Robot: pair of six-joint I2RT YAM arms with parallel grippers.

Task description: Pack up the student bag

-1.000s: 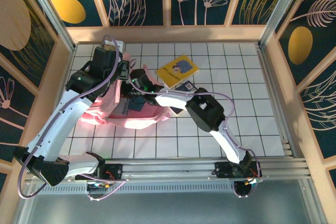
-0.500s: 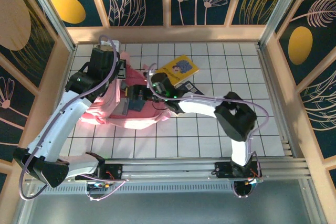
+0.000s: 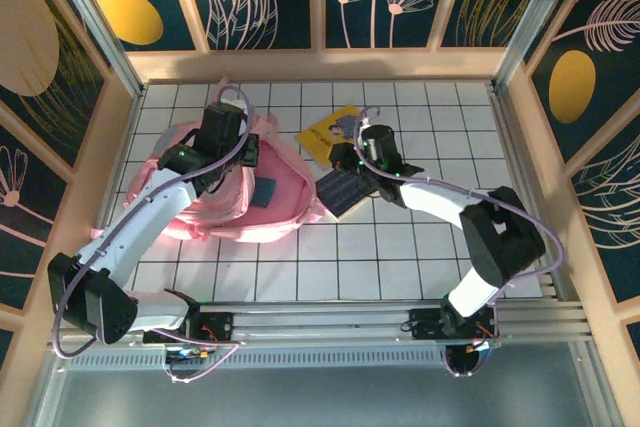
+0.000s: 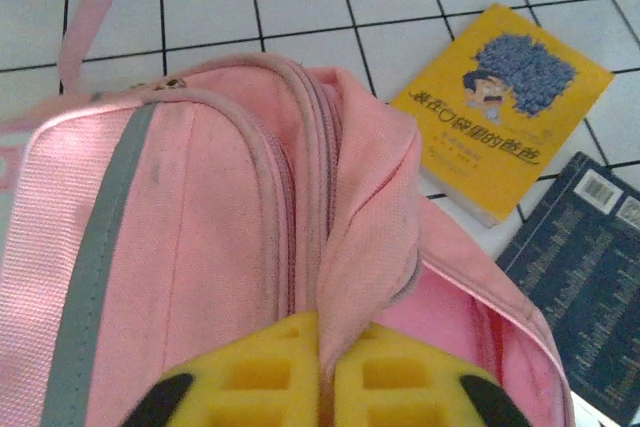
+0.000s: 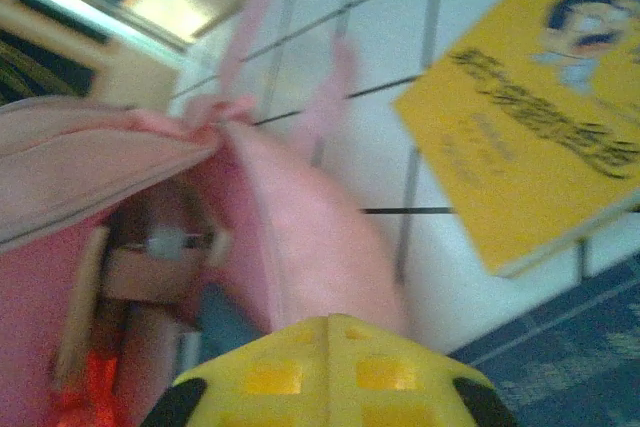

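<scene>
Right hand, now closed, out of student bag (left hand clamped on it)

Soft pink across the student bag, with one grey band down its panel and a small dark blue item lying inside. Bright yellow on the cartoon book, printed with a blue-haired face and dark lettering. Deep blue-black on the navy book (pale rows of print, a white barcode label). White tiles ruled by black lines over the worktop. Waffled yellow with black tips on the left pincer and the right pincer. Dark teal on the wall panels, with gold ovals and pale line-drawn flowers.
</scene>
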